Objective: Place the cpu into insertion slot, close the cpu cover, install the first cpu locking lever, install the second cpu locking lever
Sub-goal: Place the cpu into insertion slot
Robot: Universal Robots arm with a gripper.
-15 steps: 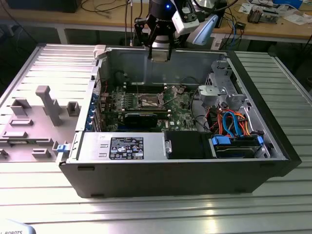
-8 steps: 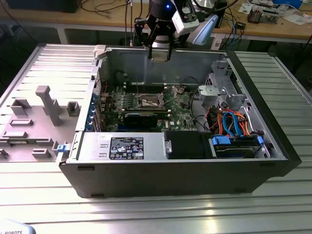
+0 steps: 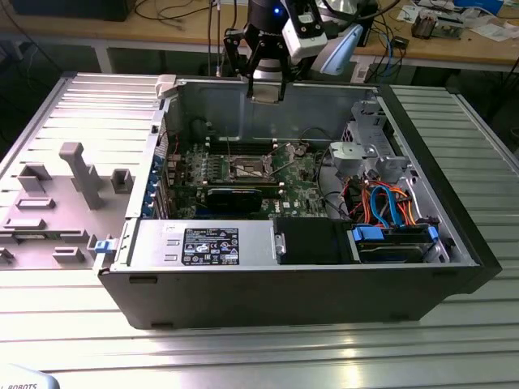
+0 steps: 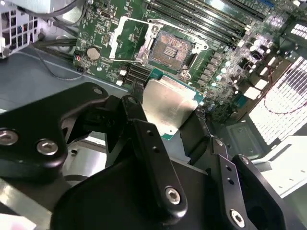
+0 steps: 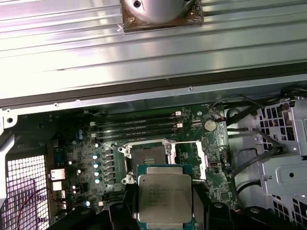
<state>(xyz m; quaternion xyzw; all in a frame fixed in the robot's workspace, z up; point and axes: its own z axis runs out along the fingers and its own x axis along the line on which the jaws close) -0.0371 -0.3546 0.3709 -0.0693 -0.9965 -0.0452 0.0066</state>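
One claw (image 4: pixel 167 117) clamping cpu (image 5: pixel 165 196), hovering above insertion slot (image 5: pixel 146 157)

Silver cpu (image 4: pixel 168 103) held above bare insertion slot (image 4: pixel 170 45) — cpu cover (image 4: pixel 115 40) (apparently) open.

Silver-grey cpu (image 5: pixel 164 197), green-edged; black hand (image 4: pixel 168 117); dark insertion slot (image 5: pixel 146 158), silvery rim; green board (image 5: pixel 217 183).

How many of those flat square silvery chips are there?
1. The flat square silver-grey chip is held in the black gripper, above the open black computer case; its dark square socket sits empty. Others may be hidden.
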